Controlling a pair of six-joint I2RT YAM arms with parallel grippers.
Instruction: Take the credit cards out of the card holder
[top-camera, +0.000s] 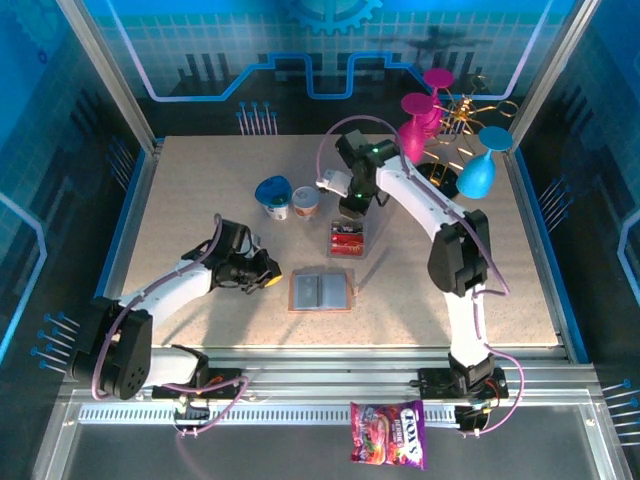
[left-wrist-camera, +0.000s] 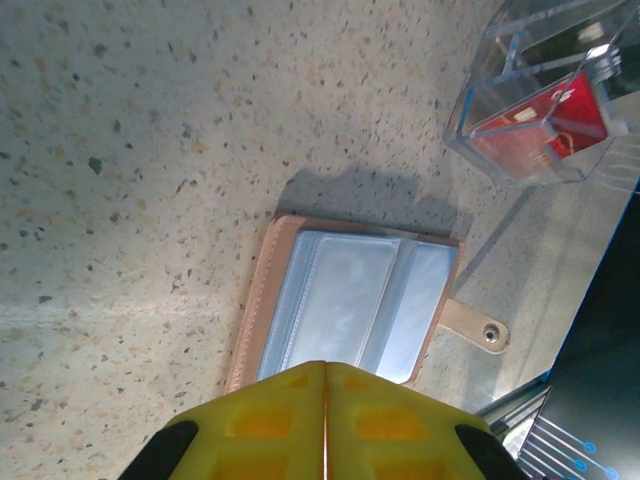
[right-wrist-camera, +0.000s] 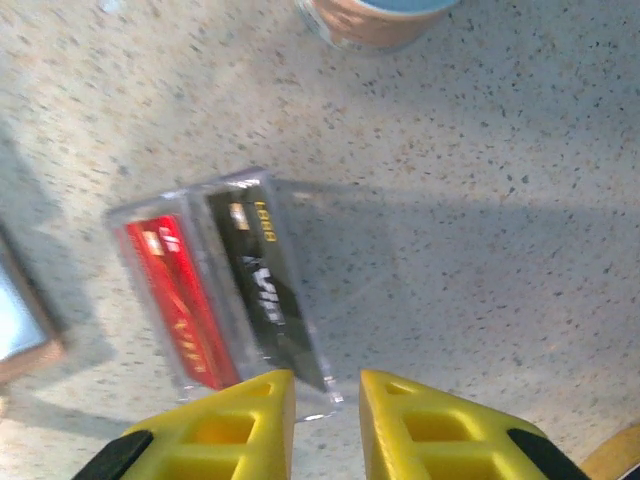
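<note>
Card holder (top-camera: 322, 291) lies open on the surface, near centre, with the left claw (left-wrist-camera: 325, 366) just left of it, fingers pressed together. Farther right, credit cards (top-camera: 346, 238) sit in a clear box (right-wrist-camera: 150, 205), the right claw (right-wrist-camera: 327, 380) spread above.

The card holder (left-wrist-camera: 350, 300) lies on the counter (left-wrist-camera: 130, 200) just ahead of the left claw (left-wrist-camera: 323, 368). The credit cards (right-wrist-camera: 265, 290) sit side by side in a tray (right-wrist-camera: 190, 192) just ahead of the right claw (right-wrist-camera: 327, 378), with a cup (right-wrist-camera: 375, 15) farther ahead.
</note>
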